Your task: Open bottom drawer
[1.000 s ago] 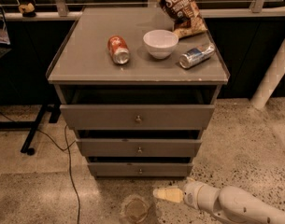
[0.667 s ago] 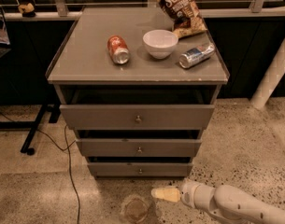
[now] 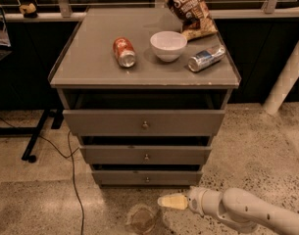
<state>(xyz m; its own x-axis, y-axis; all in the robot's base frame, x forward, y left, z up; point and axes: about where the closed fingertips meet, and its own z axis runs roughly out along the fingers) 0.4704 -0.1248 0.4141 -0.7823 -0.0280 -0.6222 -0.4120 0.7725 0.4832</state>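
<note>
The grey cabinet has three drawers. The bottom drawer is the lowest, a shallow grey front with a small round metal knob at its centre. It stands a little forward, like the two above it. My gripper is low over the floor, below and to the right of that knob and apart from it. Its cream tip points left. My white arm comes in from the lower right.
On the cabinet top lie a red can, a white bowl, a silver can and a chip bag. A round floor drain is below the gripper. A black cable and a stand leg are on the left.
My gripper has shifted a little to the left along the floor, closer under the bottom drawer. The drawers and the things on top have not moved.
</note>
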